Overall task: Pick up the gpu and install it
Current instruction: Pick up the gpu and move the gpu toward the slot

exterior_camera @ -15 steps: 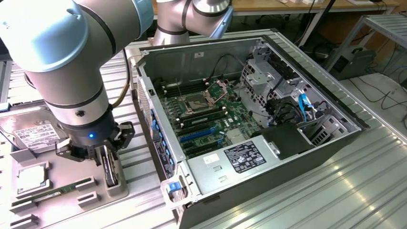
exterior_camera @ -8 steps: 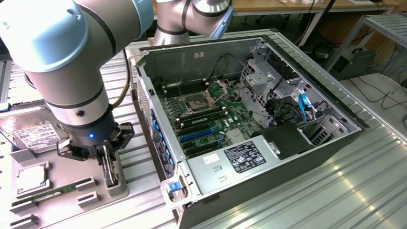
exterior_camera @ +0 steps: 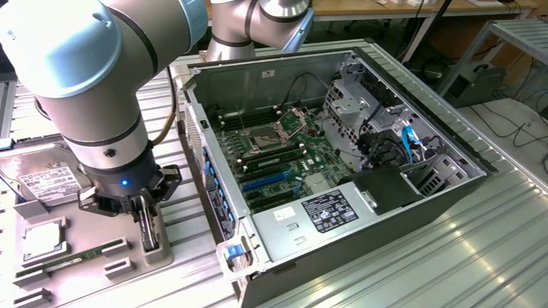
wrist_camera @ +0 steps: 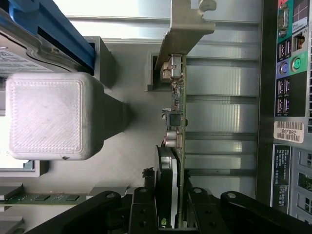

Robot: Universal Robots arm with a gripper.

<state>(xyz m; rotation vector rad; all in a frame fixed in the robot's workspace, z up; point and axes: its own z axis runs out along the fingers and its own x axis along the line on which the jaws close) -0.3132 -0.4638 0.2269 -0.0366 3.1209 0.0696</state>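
The gpu (exterior_camera: pixel 151 234) stands on edge in a grey holder (exterior_camera: pixel 159 255) on the exterior view's left, beside the open computer case (exterior_camera: pixel 283 77). My gripper (exterior_camera: pixel 141 208) is right over it, fingers down on either side of the card. In the wrist view the gpu (wrist_camera: pixel 176 122) shows edge-on, its silver bracket (wrist_camera: pixel 187 24) at the far end sitting in the holder's slot (wrist_camera: pixel 152 73). My gripper (wrist_camera: pixel 168 212) has its black fingers (wrist_camera: pixel 144 207) pressed against both faces of the card. The motherboard's blue slots (exterior_camera: pixel 264 183) lie uncovered inside the case.
A silver hard drive (exterior_camera: pixel 47 179), a processor (exterior_camera: pixel 41 240) and a green memory stick (exterior_camera: pixel 73 260) rest on the grey tray left of the holder. A grey block (wrist_camera: pixel 48 114) stands close beside the card. The case's rear port panel (wrist_camera: pixel 287 73) runs along the other side.
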